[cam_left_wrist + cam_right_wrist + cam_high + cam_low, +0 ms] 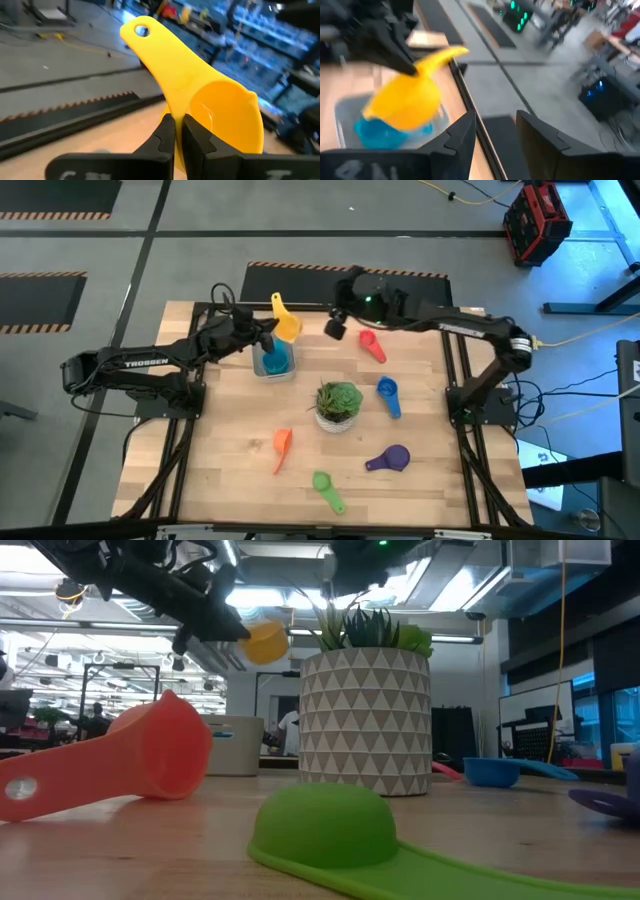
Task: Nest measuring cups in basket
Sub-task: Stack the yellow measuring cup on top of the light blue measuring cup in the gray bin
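The left tool (268,332) pinches the yellow cup (286,323) just above the basket (273,363) at far left, where a light blue cup (274,360) sits; lower it squarely inside that one. The right tool (336,327) hangs close, partly open, empty, crowding the drop. The plant pot (337,406) stands clear.

Grey floor (200,220) with orange-and-black hazard stripes (45,216) around the wooden bench (230,450) — a red-and-black case (536,220) and yellow cable (470,195) beyond; ceiling strip lights (120,610) glow in the room behind.
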### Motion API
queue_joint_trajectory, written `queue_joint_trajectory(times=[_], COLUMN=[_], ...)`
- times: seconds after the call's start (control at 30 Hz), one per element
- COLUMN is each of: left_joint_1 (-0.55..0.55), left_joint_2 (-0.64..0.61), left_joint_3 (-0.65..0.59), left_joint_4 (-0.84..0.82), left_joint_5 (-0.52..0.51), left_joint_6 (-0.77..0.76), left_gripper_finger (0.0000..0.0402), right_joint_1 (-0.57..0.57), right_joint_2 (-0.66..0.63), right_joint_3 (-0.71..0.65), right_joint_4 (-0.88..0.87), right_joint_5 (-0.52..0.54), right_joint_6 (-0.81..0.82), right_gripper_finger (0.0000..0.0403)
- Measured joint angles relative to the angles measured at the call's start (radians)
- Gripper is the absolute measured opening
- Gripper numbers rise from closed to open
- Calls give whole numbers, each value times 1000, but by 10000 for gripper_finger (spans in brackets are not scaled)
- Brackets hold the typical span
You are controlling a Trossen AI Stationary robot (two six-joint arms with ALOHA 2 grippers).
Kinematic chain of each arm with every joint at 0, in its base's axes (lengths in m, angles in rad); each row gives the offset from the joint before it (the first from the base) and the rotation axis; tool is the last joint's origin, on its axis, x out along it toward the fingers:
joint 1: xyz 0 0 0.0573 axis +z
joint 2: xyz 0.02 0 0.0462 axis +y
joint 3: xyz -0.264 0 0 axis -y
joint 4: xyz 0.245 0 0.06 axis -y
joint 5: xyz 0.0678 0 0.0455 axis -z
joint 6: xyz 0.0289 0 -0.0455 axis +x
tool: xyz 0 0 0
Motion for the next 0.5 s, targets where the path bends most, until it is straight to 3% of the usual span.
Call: queue_joint_trajectory(times=[0.17, 0.3, 0.5], left_joint_1=[28, 89, 209], left_joint_2=[0, 0, 0], left_joint_3=[0, 0, 0], left_joint_4=[-17, -17, -18], left_joint_5=[99, 201, 360], left_joint_6=[1, 1, 6], left_gripper_finger=[5, 5, 5], right_joint_1=[-53, -92, -125], right_joint_2=[-77, -136, -173], right_joint_3=[-26, -132, -284], right_joint_4=[-167, -148, -107], right_joint_5=[-158, -314, -424], right_joint_6=[34, 59, 60], right_gripper_finger=[146, 146, 146])
